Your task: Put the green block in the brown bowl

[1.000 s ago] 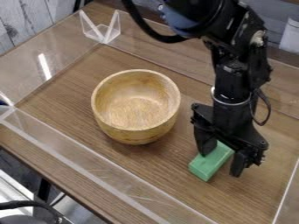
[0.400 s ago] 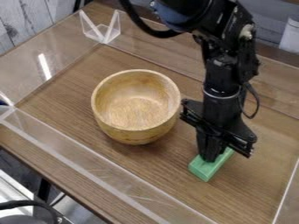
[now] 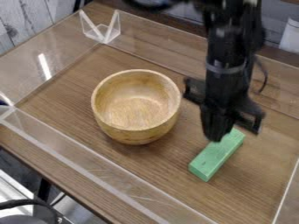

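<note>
- Clear acrylic wall edges the wooden table on the near-left side; small clear angled stand at back left
- Brown bowl sits left of centre on table, upright, nothing inside
- Gripper right of bowl, pointing straight down; frame blurred here, jaws look pinched together w/ no gap
- Green block below & just right of gripper tip, far end just behind fingertips, lying flat on table; can't tell if block is actually gripped or only touching
- Block is outside bowl, near its right side
</note>
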Robot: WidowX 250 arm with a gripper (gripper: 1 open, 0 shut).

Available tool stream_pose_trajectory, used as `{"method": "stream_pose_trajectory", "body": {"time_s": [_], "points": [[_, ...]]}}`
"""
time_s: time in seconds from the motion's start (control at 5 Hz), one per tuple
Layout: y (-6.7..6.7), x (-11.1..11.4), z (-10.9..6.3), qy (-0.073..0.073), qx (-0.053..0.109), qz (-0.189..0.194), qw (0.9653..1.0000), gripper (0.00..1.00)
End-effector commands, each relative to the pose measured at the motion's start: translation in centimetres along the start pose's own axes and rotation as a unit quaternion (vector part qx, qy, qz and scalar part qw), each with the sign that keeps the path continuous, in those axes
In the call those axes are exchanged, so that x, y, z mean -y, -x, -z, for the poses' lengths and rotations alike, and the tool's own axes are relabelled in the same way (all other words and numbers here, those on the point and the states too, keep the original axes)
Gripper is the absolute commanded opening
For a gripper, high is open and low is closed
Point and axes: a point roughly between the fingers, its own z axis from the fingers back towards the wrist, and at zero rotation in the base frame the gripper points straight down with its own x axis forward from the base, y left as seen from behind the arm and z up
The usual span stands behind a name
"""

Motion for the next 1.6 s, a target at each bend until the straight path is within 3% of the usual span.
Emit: {"method": "stream_pose_trajectory", "body": {"time_s": [0.0, 0.2, 0.6, 1.2, 1.4], "points": [[-0.7, -0.2, -0.4, 0.001, 0.030, 0.001, 0.9995, 0.00], [-0.8, -0.3, 0.5, 0.001, 0.025, 0.002, 0.9997, 1.00], [-0.7, -0.4, 1.6, 0.000, 0.024, 0.003, 0.9997, 1.00], [-0.5, -0.8, 5.1, -0.003, 0.006, 0.000, 1.0000, 1.00], [-0.5, -0.8, 5.5, -0.004, 0.005, -0.002, 1.0000, 0.00]]}}
